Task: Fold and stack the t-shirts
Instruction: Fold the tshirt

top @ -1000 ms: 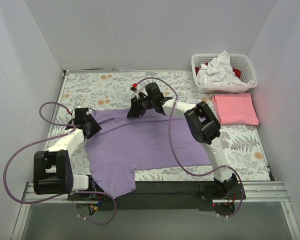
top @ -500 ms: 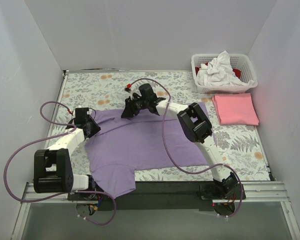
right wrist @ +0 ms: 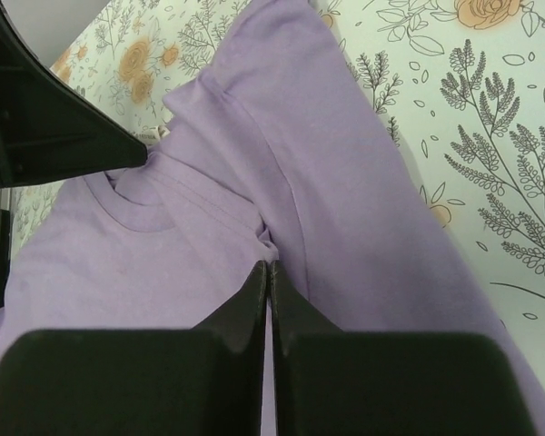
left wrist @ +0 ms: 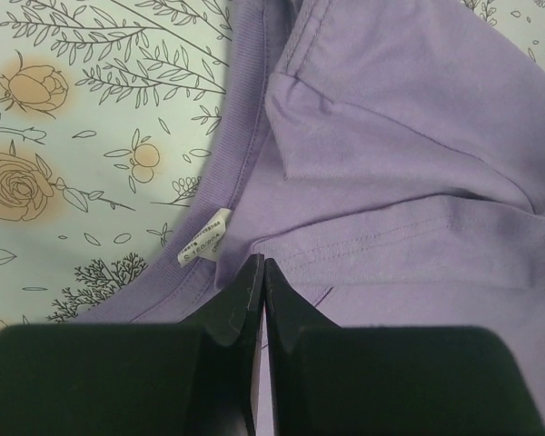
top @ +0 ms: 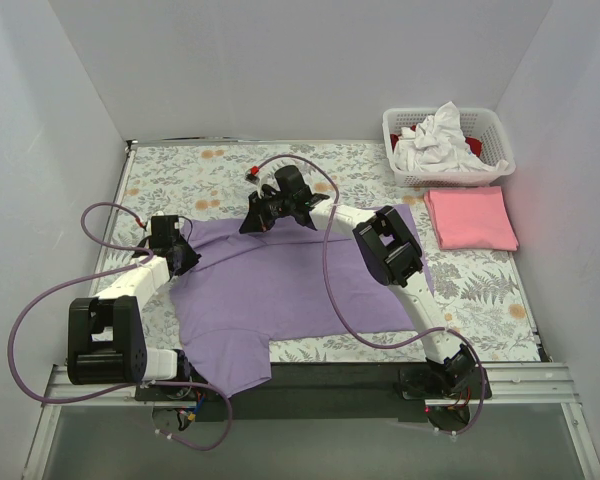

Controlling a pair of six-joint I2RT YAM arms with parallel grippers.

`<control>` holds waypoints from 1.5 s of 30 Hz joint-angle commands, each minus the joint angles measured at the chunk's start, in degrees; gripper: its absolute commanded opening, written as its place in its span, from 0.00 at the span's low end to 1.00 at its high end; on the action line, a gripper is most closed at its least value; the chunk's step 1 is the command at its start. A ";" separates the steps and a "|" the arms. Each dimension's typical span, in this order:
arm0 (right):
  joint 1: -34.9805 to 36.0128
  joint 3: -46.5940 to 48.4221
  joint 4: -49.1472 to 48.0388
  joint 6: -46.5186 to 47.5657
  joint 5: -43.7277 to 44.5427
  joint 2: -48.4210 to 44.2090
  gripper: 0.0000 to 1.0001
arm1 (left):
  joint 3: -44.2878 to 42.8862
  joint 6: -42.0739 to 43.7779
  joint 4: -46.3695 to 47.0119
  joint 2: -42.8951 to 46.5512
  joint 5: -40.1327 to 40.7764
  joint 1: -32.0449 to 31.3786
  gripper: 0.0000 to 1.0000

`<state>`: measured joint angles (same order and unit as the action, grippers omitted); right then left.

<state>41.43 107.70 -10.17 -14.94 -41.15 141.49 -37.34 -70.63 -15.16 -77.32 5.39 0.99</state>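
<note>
lavender t-shirt (top: 280,290): lay spread on the worktop's floral cloth (top: 180,175), with one sleeve hanging over the near edge and the neck end toward the far left.
left pincer (left wrist: 262,268): jaws closed, pinching the lavender t-shirt just beside the collar (left wrist: 245,118); the white neck label (left wrist: 207,238) sat next to the tips.
right pincer (right wrist: 268,271): jaws closed on a pinch of the same tee at the far sleeve, near the sleeve seam.
step in hand: judged to be the first fold of this tee. Both pincers gripped the folded-in far sleeve, and the far side was already doubled over.
next move: likely calls for both pincers to open and let go of the folded-in sleeve.
pink t-shirt (top: 470,218): lay folded flat at the far right, well apart from the arms; probably the stack base.
basket (top: 500,140): stood behind the pink t-shirt, holding a crumpled white t-shirt (top: 435,140) and a sliver of a red t-shirt (top: 472,146), both unfolded.
</note>
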 commanded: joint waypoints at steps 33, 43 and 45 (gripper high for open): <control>-0.91 -18.84 -0.81 4.13 -1.83 -17.47 0.01 | -4.32 -5.04 -16.57 12.28 2.43 -0.20 0.00; -0.91 -22.71 0.68 5.44 -1.39 -19.94 0.01 | -5.19 -4.96 -19.03 14.48 4.02 -0.20 0.00; -0.91 -22.53 1.38 5.62 -1.22 -20.20 0.01 | -5.37 -5.13 -19.91 14.48 3.49 -0.20 0.00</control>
<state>40.73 85.21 -9.23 -10.87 -42.19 125.05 -40.29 -75.50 -33.10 -64.69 8.56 0.99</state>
